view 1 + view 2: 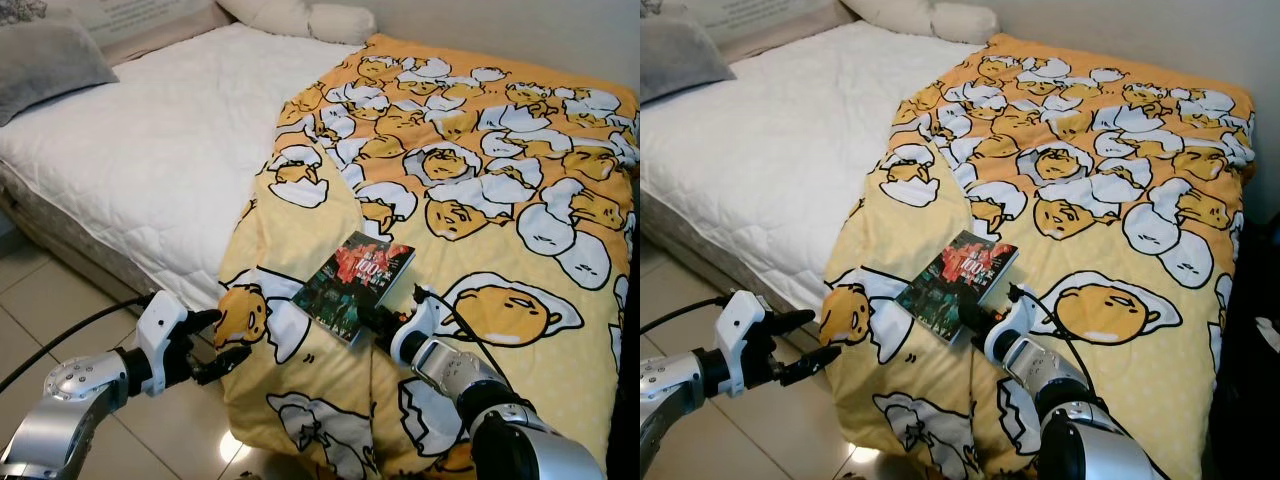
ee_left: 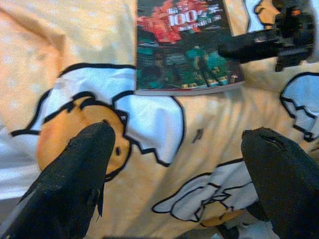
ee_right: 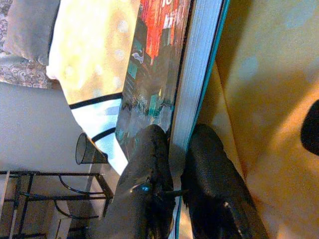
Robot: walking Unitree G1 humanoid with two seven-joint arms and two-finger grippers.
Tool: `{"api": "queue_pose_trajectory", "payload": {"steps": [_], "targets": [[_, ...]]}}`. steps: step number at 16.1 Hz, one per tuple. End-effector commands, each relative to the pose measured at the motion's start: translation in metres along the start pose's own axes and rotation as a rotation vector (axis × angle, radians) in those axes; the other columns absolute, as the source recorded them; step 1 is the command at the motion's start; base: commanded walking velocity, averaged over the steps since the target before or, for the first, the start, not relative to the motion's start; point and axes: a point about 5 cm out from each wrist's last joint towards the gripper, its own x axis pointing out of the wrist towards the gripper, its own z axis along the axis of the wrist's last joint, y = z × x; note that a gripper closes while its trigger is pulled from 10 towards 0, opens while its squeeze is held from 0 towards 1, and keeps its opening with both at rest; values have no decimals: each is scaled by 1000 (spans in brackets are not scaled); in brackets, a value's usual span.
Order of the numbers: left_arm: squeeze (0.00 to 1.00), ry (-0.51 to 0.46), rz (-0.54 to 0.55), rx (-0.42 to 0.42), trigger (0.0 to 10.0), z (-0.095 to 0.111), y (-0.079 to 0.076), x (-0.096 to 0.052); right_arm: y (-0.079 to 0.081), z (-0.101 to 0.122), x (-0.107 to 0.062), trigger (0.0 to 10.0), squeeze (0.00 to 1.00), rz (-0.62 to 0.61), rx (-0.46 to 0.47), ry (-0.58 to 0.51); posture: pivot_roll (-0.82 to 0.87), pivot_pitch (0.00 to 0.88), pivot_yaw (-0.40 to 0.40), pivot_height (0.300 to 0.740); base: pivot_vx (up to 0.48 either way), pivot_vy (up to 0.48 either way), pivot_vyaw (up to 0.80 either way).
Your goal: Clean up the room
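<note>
Right pincer (image 1: 372, 318) clamped on book (image 1: 355, 282) at bed's near edge; left pincer (image 1: 222, 340) wide, empty.
Risk: grip bites only the book's near page edge, so it may pivot out; yellow blanket (image 1: 480, 180) beneath could drag along.

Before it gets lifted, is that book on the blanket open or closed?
Closed: the book lies cover up on the blanket, the right end effector pinching its page edge.

Right gripper (image 3: 177, 149) pinching book (image 3: 164, 69) edge — blanket (image 3: 259, 99) beneath.
</note>
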Motion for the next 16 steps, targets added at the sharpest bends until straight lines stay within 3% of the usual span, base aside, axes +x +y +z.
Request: {"api": "queue_pose_trajectory", "payload": {"steps": [1, 2, 3, 7, 9, 10, 13, 15, 16], "targets": [[922, -46, -38, 42, 10000, 16, -11, 11, 4, 8, 1, 0, 0, 19, -23, -20, 13, 0, -10, 740, 0, 0, 0], [922, -63, -56, 50, 10000, 23, -20, 15, 4, 8, 0, 0, 0, 19, -23, -22, 12, 0, -9, 740, 0, 0, 0], [925, -126, -143, 59, 10000, 44, -45, 30, 3, 11, -1, 0, 0, 23, -26, -30, 3, 0, 1, 740, 0, 0, 0], [929, -169, -246, 69, 10000, 62, -50, 54, -1, 17, -5, 0, 0, 33, -25, -55, -17, 0, 4, 740, 0, 0, 0], [933, -153, -232, 86, 10000, 64, -48, 63, -2, 22, -8, 0, 0, 32, -53, -71, -28, 0, 4, 740, 0, 0, 0], [933, -153, -232, 86, 10000, 64, -48, 63, -2, 22, -8, 0, 0, 32, -53, -71, -28, 0, 4, 740, 0, 0, 0], [941, -218, -45, 107, 10000, 68, -36, 58, 6, 45, -13, 0, 0, 108, -110, -147, -22, 0, -15, 740, 0, 0, 0], [922, -207, 2, 56, 10000, 69, -24, 48, 13, 56, -19, 0, 0, 179, -129, -171, -16, 0, -21, 740, 0, 0, 0], [918, -237, 16, -21, 10000, 71, -15, 39, 17, 61, -24, 0, 0, 247, -168, -162, -14, 0, -24, 740, 0, 0, 0]]}}
